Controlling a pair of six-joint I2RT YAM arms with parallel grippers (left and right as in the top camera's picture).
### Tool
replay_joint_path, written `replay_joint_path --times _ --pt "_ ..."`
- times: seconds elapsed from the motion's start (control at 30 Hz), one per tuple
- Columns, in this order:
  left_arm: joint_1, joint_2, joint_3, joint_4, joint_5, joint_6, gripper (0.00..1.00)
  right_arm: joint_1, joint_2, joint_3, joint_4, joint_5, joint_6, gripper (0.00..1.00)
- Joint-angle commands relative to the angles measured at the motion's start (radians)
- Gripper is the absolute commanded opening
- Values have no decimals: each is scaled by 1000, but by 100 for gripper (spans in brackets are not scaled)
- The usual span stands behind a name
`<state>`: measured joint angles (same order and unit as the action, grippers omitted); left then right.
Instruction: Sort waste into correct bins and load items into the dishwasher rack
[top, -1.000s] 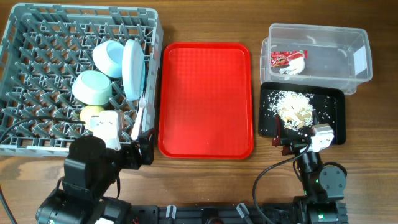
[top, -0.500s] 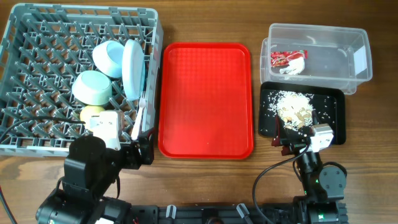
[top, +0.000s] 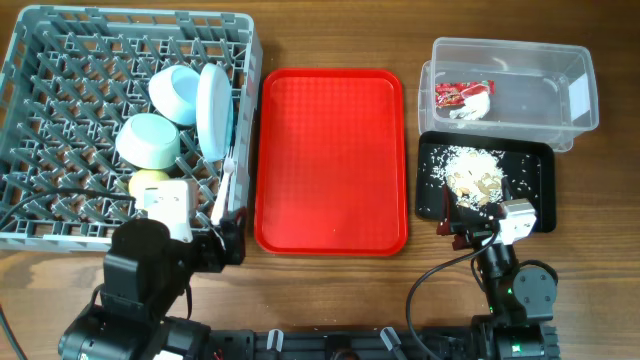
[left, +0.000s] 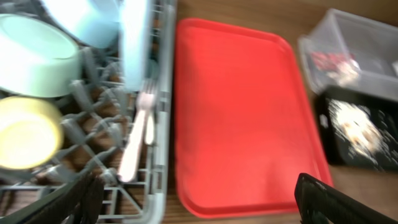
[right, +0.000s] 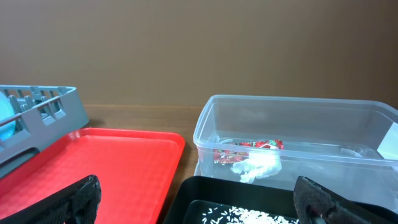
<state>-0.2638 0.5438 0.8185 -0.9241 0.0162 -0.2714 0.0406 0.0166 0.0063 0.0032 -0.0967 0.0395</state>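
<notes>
Waste was seen sorted at the right of the bench (top: 330, 30): the red wrapper (top: 462, 92) and white napkin (top: 472, 107) lay touching in the clear tub (top: 560, 90), and the rice scraps (top: 475, 170) were heaped in the black tray (top: 535, 180) just nearer. The plate (top: 213, 110), light blue bowl (top: 175, 93), green saucer-bowl (top: 148, 140), yellow cup (top: 150, 183) and fork (top: 222, 190) were held in the grey rack (top: 60, 90) at the left. The red tray (top: 330, 160) lay between. The left gripper (left: 199, 183) was spread wide by the rack's near right corner; the right gripper (right: 199, 193) was spread at the black tray's near edge.
</notes>
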Motion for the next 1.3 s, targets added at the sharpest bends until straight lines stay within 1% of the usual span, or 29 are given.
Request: replay_joint_path --times 0.0,0.17,0.27,0.33,0.5,0.6,0.67,0.73,0.83,0.97,1.27 --pt "100 -50 -87 61 -14 5 100 4 0 -1 3 -14 -13 100" --pt "195 -197 -311 293 33 5 100 4 0 -1 3 -14 -13 100" --pt "230 -294 -438 415 59 5 100 4 0 -1 3 -14 -13 100" --pt "243 -370 -532 505 78 5 100 4 0 -1 3 -14 -13 100" --pt "248 -504 -692 691 68 5 100 4 0 -1 3 -14 -13 100" --pt "248 -541 -752 792 42 6 100 4 0 -1 3 -14 -13 100" --pt "247 -541 -791 890 13 7 100 4 0 -1 3 -14 -13 100" --pt "247 -541 -813 943 8 38 100 4 0 -1 3 -14 -13 100" --pt "247 -541 -813 931 11 109 100 4 0 -1 3 -14 -13 100" --pt "247 -541 -813 846 20 106 100 4 0 -1 3 -14 -13 100" --pt "246 -541 -813 849 27 107 100 4 0 -1 3 -14 -13 100"
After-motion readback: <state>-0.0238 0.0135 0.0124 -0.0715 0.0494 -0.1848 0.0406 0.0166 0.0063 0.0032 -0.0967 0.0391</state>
